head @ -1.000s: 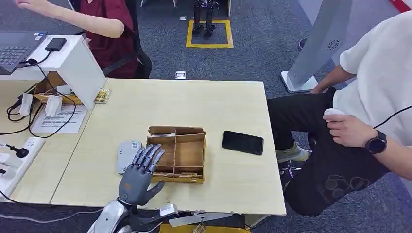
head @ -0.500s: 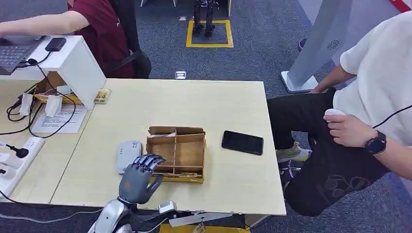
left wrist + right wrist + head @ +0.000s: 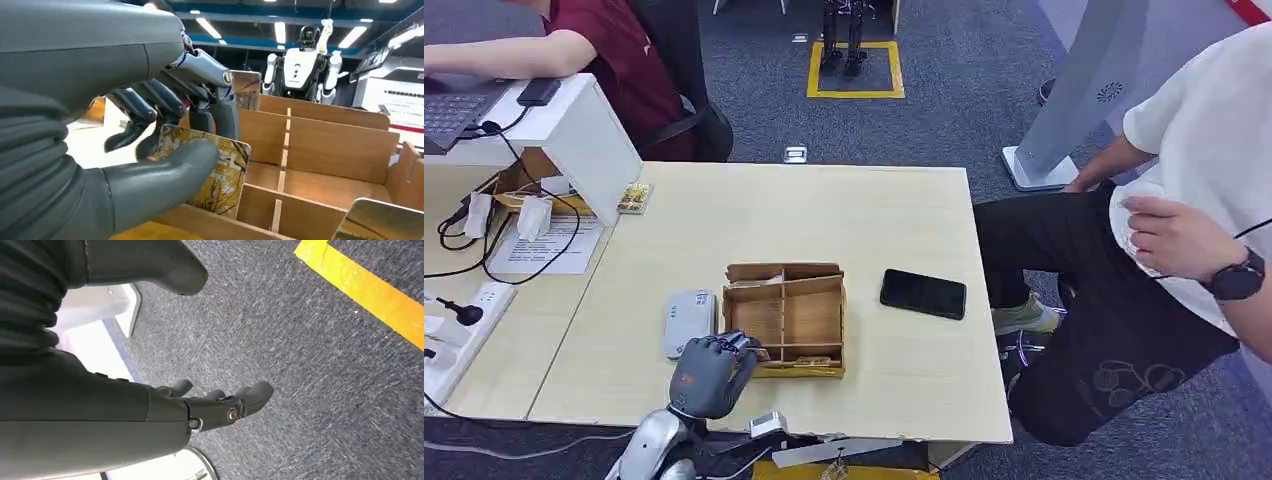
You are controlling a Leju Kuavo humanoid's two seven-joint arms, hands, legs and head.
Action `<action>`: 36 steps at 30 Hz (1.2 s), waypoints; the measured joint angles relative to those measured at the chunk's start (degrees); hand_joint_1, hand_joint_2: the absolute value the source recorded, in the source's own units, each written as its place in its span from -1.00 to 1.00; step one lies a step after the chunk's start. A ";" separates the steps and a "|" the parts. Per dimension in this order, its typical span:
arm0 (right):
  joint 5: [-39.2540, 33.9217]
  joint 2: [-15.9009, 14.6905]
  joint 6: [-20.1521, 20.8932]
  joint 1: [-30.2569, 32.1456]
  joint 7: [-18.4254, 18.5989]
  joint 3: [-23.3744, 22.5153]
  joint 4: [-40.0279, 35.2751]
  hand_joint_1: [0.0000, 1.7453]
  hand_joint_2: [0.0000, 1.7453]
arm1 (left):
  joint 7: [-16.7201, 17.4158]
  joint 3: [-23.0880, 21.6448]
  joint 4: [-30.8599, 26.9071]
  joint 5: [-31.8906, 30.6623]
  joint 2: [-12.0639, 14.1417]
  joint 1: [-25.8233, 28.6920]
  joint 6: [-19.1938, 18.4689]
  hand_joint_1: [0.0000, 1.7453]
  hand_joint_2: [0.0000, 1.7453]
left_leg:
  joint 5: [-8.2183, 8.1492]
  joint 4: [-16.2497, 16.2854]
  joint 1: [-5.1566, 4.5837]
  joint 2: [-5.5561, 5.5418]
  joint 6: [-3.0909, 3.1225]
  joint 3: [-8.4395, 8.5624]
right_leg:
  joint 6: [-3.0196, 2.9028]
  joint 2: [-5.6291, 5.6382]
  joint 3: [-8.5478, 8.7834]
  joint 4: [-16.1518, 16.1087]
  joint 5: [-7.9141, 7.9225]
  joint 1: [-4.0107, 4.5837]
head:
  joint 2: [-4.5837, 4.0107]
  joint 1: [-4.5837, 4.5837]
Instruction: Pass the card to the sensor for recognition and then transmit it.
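A wooden divided box [image 3: 799, 318] stands near the table's front edge, with patterned cards upright in its slots. My left hand [image 3: 709, 370] is at the box's near left corner, fingers curled over the rim. In the left wrist view the thumb and fingers [image 3: 165, 107] pinch a yellow patterned card [image 3: 222, 172] that stands in the front slot of the box [image 3: 320, 145]. A white sensor device [image 3: 688, 321] lies flat just left of the box. My right hand [image 3: 220, 405] hangs over grey carpet, fingers loosely apart and holding nothing.
A black phone [image 3: 923, 294] lies right of the box. A person in white sits at the table's right side, arm raised [image 3: 1184, 240]. Another person in red sits at the far left desk [image 3: 614, 50]. A white stand [image 3: 589, 140], cables and a power strip [image 3: 464, 320] crowd the left.
My left hand's fingers, stretched flat over the box's left edge a second ago, have curled down and closed on the card. The person at right lifted a hand toward the chest.
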 joint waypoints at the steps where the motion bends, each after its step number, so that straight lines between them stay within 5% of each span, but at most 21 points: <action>1: 0.02 0.00 0.00 0.00 -0.04 -0.07 0.00 -1.00 1.00 | -0.81 0.00 -0.02 1.90 0.02 -0.07 -0.68 1.00 1.00 | 0.00 0.00 0.00 0.00 0.00 0.00 | 0.00 0.00 0.00 0.00 0.00 0.00 | 0.00 0.00; 9: 0.85 0.00 0.02 -0.02 -0.31 -0.24 0.00 -1.00 1.00 | -1.85 0.88 -8.88 9.55 3.39 -3.20 -7.47 1.00 1.00 | 0.03 0.00 0.01 -0.04 0.02 0.00 | -0.01 -0.03 0.00 0.02 0.01 0.01 | 0.00 0.00; 22: 1.16 0.02 0.35 -0.01 -0.28 -0.33 0.00 -1.00 1.00 | -0.56 10.08 -19.26 15.51 10.27 -9.48 -12.26 1.00 1.00 | 0.05 0.00 0.04 -0.04 -0.02 -0.01 | -0.01 -0.03 -0.01 0.06 0.01 0.02 | 0.00 0.00; 27: 1.57 0.00 0.42 -0.02 -0.20 -0.33 0.00 -1.00 1.00 | -0.50 11.61 -19.78 15.84 10.93 -10.86 -12.87 1.00 1.00 | 0.05 0.00 0.03 -0.04 -0.02 0.00 | -0.01 -0.03 -0.01 0.06 0.01 0.02 | 0.00 0.02; 30: 2.08 0.00 0.33 -0.05 -0.37 -0.33 0.00 -1.00 1.00 | 2.70 12.48 -19.37 11.96 10.99 -13.70 -12.24 1.00 1.00 | 0.09 0.01 0.04 -0.09 0.01 -0.03 | -0.01 -0.09 -0.02 0.06 0.01 0.03 | 0.00 0.00; 36: 3.47 0.02 0.42 -0.69 -0.57 -0.22 0.00 -1.00 1.00 | 8.68 14.86 -8.27 7.71 10.97 -25.11 -12.06 1.00 1.00 | 0.19 0.01 0.04 -0.11 -0.03 -0.01 | -0.07 -0.09 -0.03 0.07 0.11 0.04 | 0.00 -0.04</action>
